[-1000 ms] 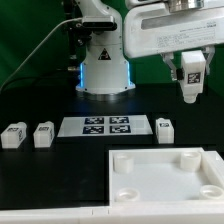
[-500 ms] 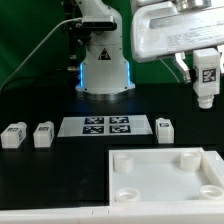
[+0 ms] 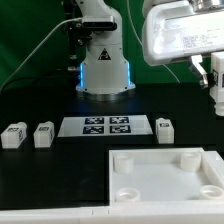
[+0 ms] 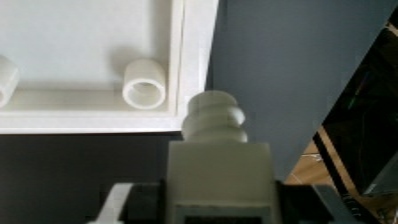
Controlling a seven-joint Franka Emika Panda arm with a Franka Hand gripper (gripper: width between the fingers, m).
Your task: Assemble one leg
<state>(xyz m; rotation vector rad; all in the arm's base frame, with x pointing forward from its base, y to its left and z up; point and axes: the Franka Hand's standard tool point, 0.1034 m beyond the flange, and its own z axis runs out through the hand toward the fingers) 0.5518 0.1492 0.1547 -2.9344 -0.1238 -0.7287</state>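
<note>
My gripper (image 3: 217,84) is at the far right edge of the exterior view, high above the table, shut on a white leg (image 3: 218,96) that hangs from it, partly cut off by the frame. In the wrist view the held leg (image 4: 217,165) stands between my jaws (image 4: 217,208), its ribbed peg end pointing outwards. The large white tray-like piece (image 3: 165,176) lies at the front, and its corner shows in the wrist view (image 4: 71,110) with a round socket (image 4: 144,83). Three more legs lie on the table: two on the left (image 3: 13,135), (image 3: 43,134) and one right of the marker board (image 3: 165,128).
The marker board (image 3: 105,126) lies flat in the middle of the black table. The robot's base (image 3: 103,62) stands behind it. A table edge and wooden floor (image 4: 347,150) show beside the held leg in the wrist view.
My gripper has carried the leg steadily toward the exterior view's right, to the frame's edge. The legs on the table and the tray have not moved.
</note>
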